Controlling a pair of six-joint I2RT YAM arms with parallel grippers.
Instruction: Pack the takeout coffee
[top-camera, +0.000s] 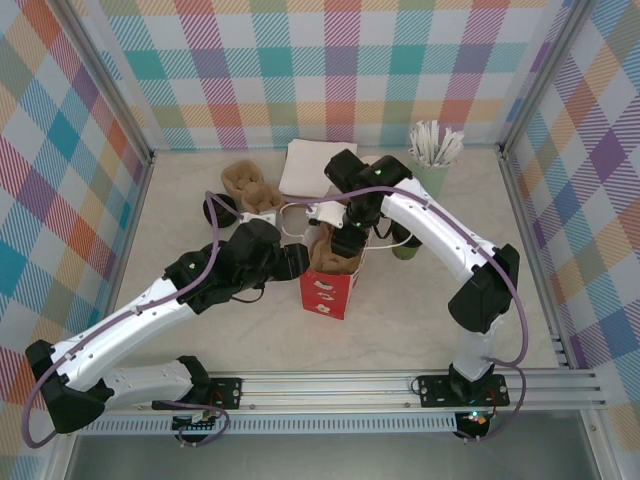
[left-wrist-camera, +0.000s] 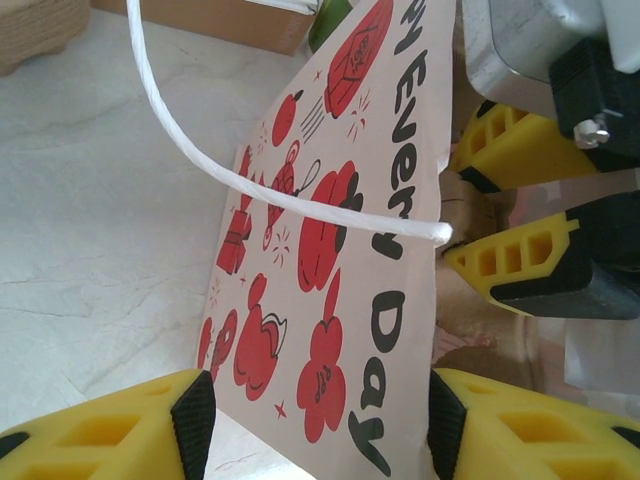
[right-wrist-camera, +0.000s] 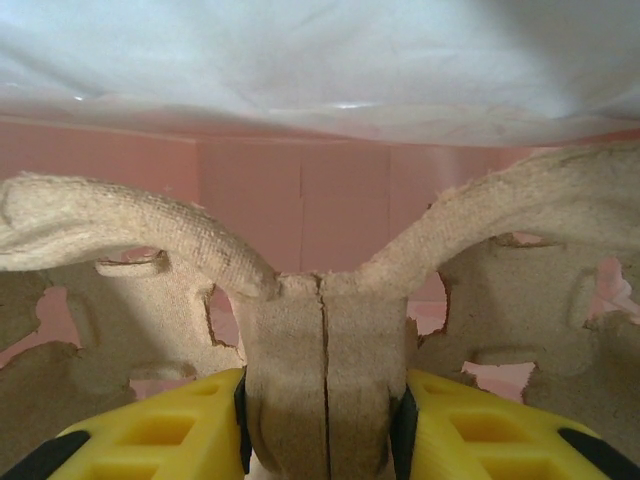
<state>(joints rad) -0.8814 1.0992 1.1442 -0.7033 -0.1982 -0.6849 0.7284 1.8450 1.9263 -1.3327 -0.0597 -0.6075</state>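
Nearest me, my left claw (left-wrist-camera: 320, 412) is part open beside the paper bag (top-camera: 327, 293), and the printed panel shows in the gap between its fingers, but it is not yet pinching the bag. The bag stands on the surface (top-camera: 420, 320) with its mouth up. If a pinch there slips or pulls sideways, the light bag could lean or fold and its mouth could narrow. The white cord handle (left-wrist-camera: 200, 150) loops loose across the panel and could snag on whatever goes in next.

Just past it, my right claw (right-wrist-camera: 322, 425) is clamped on the middle ridge of a pulp cup carrier (right-wrist-camera: 320, 330), which is down inside the bag's pink walls. The ridge has a split running up it. A hard squeeze or a twist could tear it, and a carrier that wedges crooked against the walls would leave no level seat for a cup. Lifting out too fast might also drag the carrier or the bag up with me.

Beyond the bag, under my right forearm, the takeout coffee (top-camera: 405, 247) sits on the surface, apart from the bag. The arm hides part of it. It looks to be upright, with its long axis vertical and its mouth up, though I cannot see the rim clearly. My forearm swinging low could knock it over.
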